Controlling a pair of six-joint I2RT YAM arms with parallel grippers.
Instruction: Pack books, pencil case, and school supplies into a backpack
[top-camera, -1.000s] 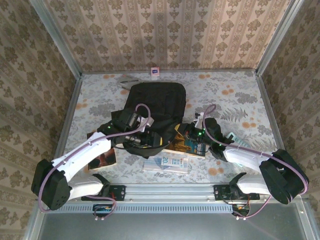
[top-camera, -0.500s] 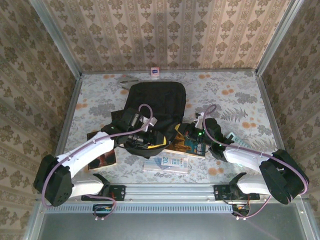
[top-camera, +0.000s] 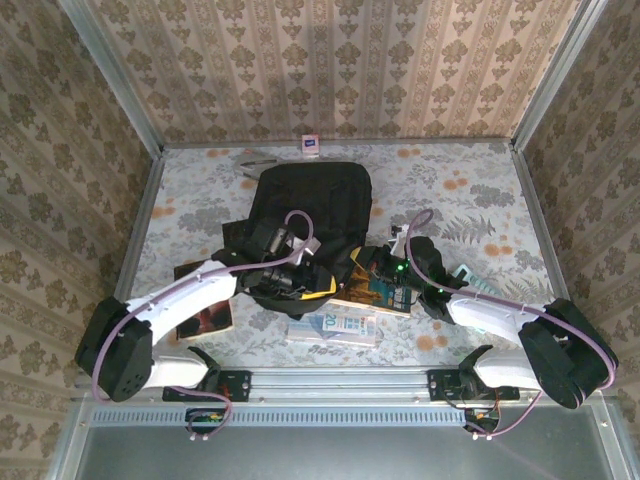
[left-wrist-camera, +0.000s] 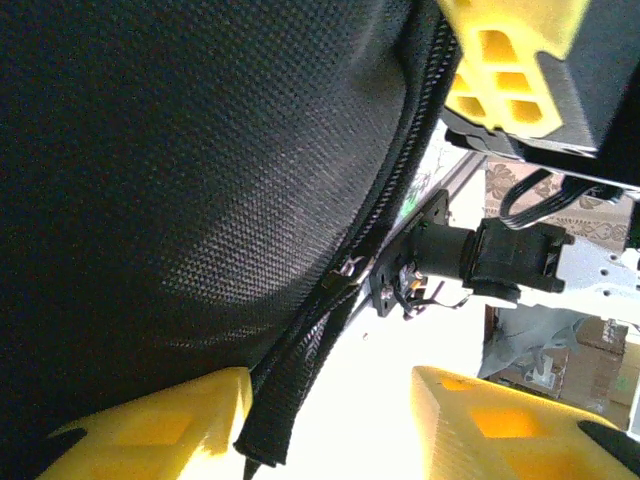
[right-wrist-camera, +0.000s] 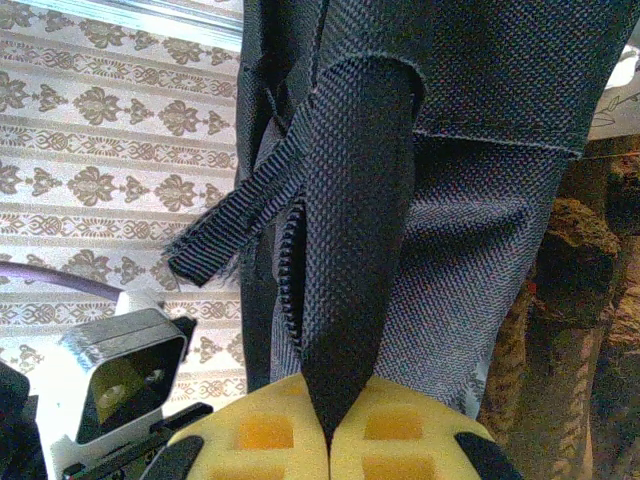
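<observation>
The black backpack lies mid-table with its opening toward me. My right gripper is shut on a fold of its fabric at the near right corner. My left gripper is at the near edge, jaws open. The zip edge hangs between them, against the left finger. A brown-and-teal book lies under the right arm. A pale book is in front of it, and a dark book with an orange glow lies near left. The pencil case is out of view.
A tiny pink-white packet leans on the back wall. A teal block lies beside the right forearm. A grey strap trails from the backpack's far left corner. Metal rails edge the table on both sides.
My left gripper has slid a little to the right along the backpack's near edge and its jaws have narrowed. The right gripper has kept its hold and place.
</observation>
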